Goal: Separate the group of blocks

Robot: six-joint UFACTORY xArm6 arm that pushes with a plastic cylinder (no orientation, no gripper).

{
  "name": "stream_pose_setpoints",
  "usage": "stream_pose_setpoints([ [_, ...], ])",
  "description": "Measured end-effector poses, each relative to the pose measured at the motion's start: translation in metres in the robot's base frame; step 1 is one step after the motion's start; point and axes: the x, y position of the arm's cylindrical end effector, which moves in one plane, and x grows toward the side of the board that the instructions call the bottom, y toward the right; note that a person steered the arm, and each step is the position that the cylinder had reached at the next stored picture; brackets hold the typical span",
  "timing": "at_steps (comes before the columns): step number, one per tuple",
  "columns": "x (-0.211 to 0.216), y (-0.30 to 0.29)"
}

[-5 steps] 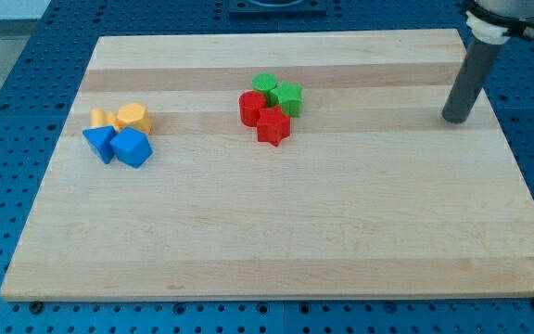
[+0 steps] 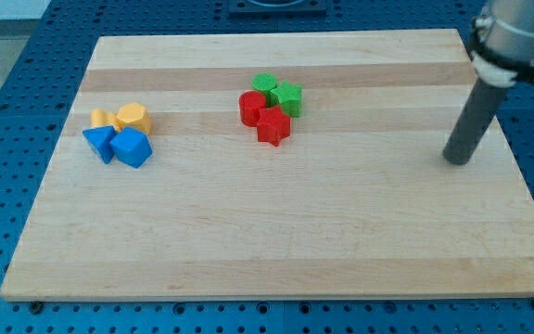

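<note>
To break up a cluster cleanly, I judge the best line is to bring my tip (image 2: 456, 160) in low and level toward a seam between two blocks rather than at a block's face, so that one piece slides off alone instead of the whole clump travelling together.

The nearer cluster sits toward the view's top centre of the counter (image 2: 276, 241): a green block (image 2: 264, 83) and a green star (image 2: 288, 96) packed against a red block (image 2: 249, 108) and a red star (image 2: 273, 125), all touching. A second cluster lies well apart at the view's left: two orange blocks (image 2: 133, 118) (image 2: 100, 119) above a blue triangle (image 2: 99, 144) and a blue block (image 2: 133, 147).

The tool is a plain rod (nothing to open or close), and it holds nothing. It is moving over bare wood at the view's right, well apart from every block.
</note>
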Motion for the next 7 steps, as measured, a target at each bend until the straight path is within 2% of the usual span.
stream_pose_setpoints([
  [1, -0.006, -0.087],
  [2, -0.035, -0.092],
  [4, -0.073, -0.167],
  [5, -0.083, -0.211],
  [6, -0.069, -0.27],
  [7, -0.074, -0.268],
])
